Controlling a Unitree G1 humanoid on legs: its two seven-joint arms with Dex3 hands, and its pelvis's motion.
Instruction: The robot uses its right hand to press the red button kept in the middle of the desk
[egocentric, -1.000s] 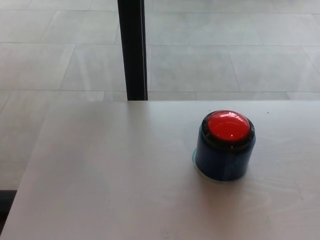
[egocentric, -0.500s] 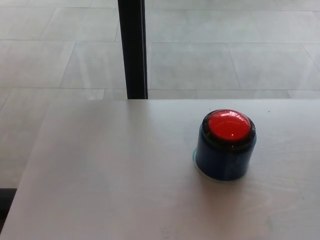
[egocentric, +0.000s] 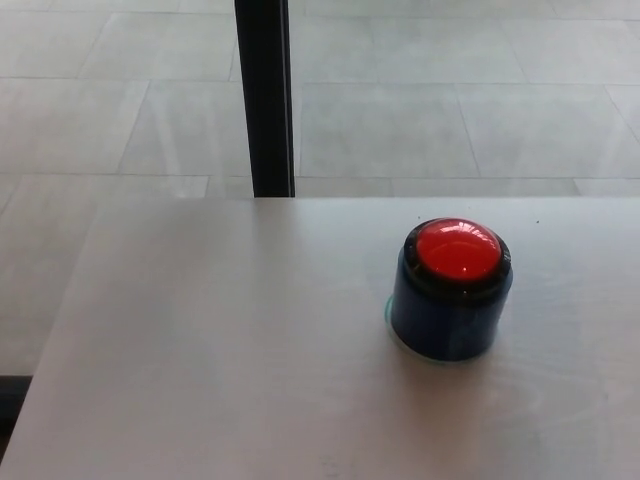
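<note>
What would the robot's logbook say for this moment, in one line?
red button: unpressed, upright on desk | left hand: not in view | right hand: not in view | press: not yet done

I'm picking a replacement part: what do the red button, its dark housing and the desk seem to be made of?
The red button looks like glossy moulded plastic; its dome carries bright highlights. The dark blue housing also seems to be smooth plastic, with a soft sheen on its wall. The desk looks like pale matte laminate or wood veneer, with faint grain lines; which of the two is unclear.
</note>
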